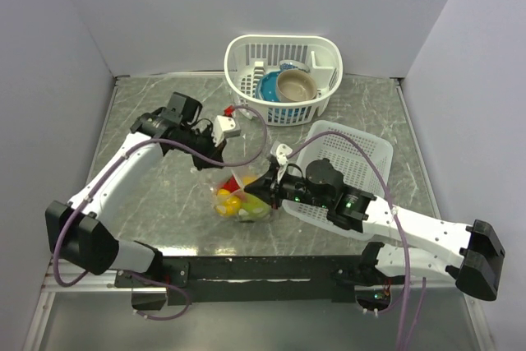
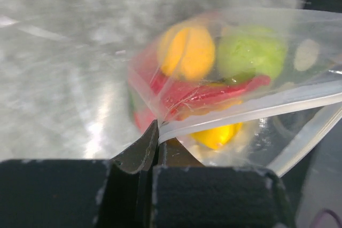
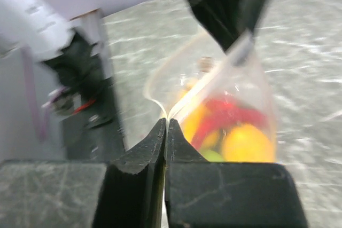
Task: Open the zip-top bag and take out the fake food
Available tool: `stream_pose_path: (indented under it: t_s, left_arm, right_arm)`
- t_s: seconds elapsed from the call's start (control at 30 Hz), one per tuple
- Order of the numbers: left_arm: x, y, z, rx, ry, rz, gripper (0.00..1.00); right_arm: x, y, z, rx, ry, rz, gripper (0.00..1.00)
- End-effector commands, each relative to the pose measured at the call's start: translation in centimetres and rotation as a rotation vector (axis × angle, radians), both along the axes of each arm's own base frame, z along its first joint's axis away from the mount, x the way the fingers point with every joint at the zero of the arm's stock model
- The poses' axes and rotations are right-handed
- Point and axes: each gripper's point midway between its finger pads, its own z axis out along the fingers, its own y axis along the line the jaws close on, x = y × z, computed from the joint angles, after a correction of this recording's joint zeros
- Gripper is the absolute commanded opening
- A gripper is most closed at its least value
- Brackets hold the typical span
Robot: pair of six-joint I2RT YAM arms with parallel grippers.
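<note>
The clear zip-top bag (image 1: 240, 196) hangs just above the table between my two grippers. Inside it is the fake food (image 1: 233, 202): yellow, orange, red and lime green pieces. My left gripper (image 1: 215, 156) is shut on the bag's top edge from the far left; in the left wrist view (image 2: 157, 132) it pinches the zip strip, with the bag (image 2: 235, 78) spread beyond it. My right gripper (image 1: 268, 183) is shut on the opposite edge; in the right wrist view (image 3: 165, 126) it pinches the rim of the bag (image 3: 230, 116).
A white lattice basket (image 1: 283, 78) at the back holds a blue bowl (image 1: 269, 85) and a tan bowl (image 1: 296, 84). A flat white lattice tray (image 1: 362, 150) lies under my right arm. Walls stand at the left, back and right.
</note>
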Motion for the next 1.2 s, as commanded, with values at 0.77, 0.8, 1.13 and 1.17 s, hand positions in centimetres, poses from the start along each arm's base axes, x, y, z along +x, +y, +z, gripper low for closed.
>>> stream_pose_path:
  t_s: [0.77,0.8,1.13,1.17]
  left_arm:
    - [-3.6,2.5,-4.3,0.137,0.191,0.145,0.01]
    - [-3.6,2.5,-4.6,0.144,0.203,0.148,0.01]
    - [-3.8,0.2,-4.1,0.065,0.269,0.108,0.01]
    - [-4.1,-0.1,-3.7,0.048,0.281,0.091,0.01]
  right_arm:
    - [2.3,0.5,0.6,0.105,0.115,-0.096,0.37]
    - [2.1,0.5,-0.1,0.095,0.132,-0.096,0.35]
    - [0.0,2.6,-5.6,-0.015,0.139,-0.077,0.26]
    - [0.8,3.1,-5.0,-0.018,0.098,-0.100,0.26]
